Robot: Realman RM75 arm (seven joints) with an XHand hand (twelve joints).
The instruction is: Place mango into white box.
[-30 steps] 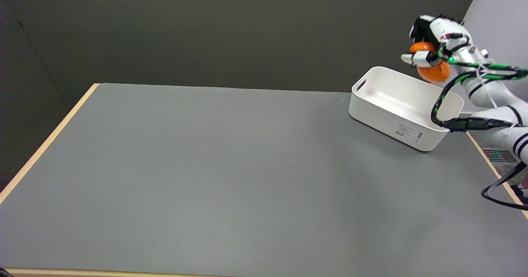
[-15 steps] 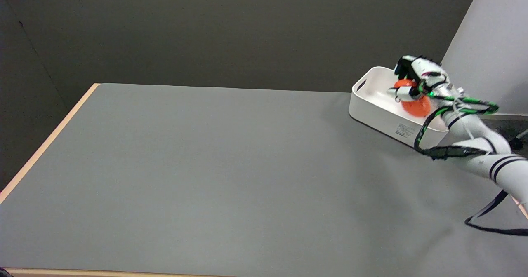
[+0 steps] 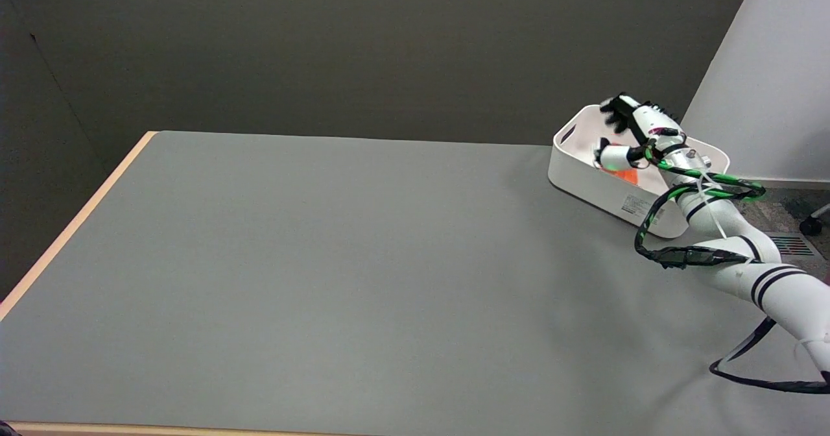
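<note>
Reaching in from the lower right, forearm slanted up over the near wall of the white box (image 3: 603, 186) at the grey bench's (image 3: 324, 261) far right corner; robot hand (image 3: 628, 139) lowered inside, fingers spread above the mango (image 3: 624, 174); grip on it unclear; mango low inside, mostly hidden.

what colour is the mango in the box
Orange; the mango shows in the head view, low in the box.
</note>
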